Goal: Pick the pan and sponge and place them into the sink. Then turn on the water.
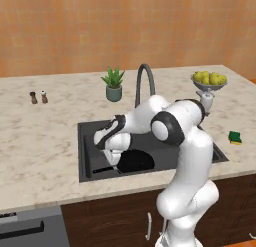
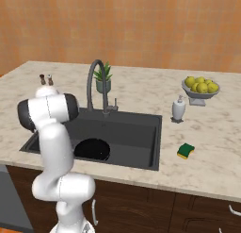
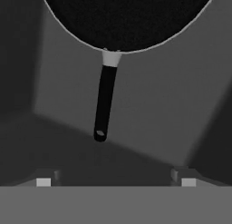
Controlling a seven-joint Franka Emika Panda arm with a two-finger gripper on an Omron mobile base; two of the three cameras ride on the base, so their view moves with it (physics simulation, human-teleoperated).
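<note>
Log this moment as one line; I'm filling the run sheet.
pan: in sink | gripper: open above handle | sponge: on counter right of sink | water: off

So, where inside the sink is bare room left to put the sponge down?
The right half of the sink floor is bare, between the pan and the right wall. The front-left corner is crowded by the pan and the arm. The sponge lies on the counter, right of the basin.

Arm bent forward and down; end effector (image 3: 116,177) spread wide, empty.
</note>
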